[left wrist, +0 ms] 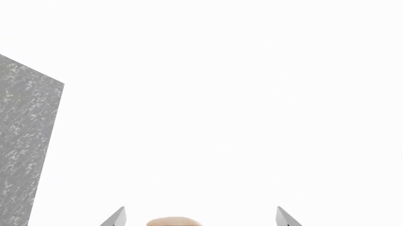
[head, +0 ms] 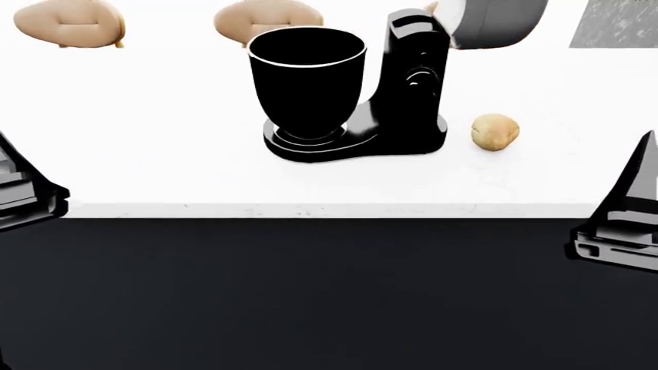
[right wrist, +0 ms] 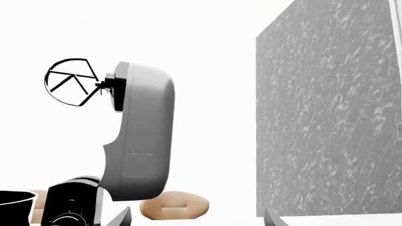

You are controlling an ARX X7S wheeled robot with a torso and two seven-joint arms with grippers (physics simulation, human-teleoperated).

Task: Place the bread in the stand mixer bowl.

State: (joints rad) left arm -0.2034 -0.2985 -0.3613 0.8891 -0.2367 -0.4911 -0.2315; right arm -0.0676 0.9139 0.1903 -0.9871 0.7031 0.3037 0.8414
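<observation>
On the white counter (head: pixel 154 154) the bread (head: pixel 495 132) lay just beyond the mixer column (head: pixel 411 77), opposite the stand mixer bowl (head: pixel 307 81), untouched; both grippers stood spread, empty.

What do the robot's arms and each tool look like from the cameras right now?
In the head view, the left arm and right arm are glossy black, angular and stepped, with pale highlights on the edges. In the wrist views, only thin grey pointed fingertips show. No cables or markings are visible.
</observation>
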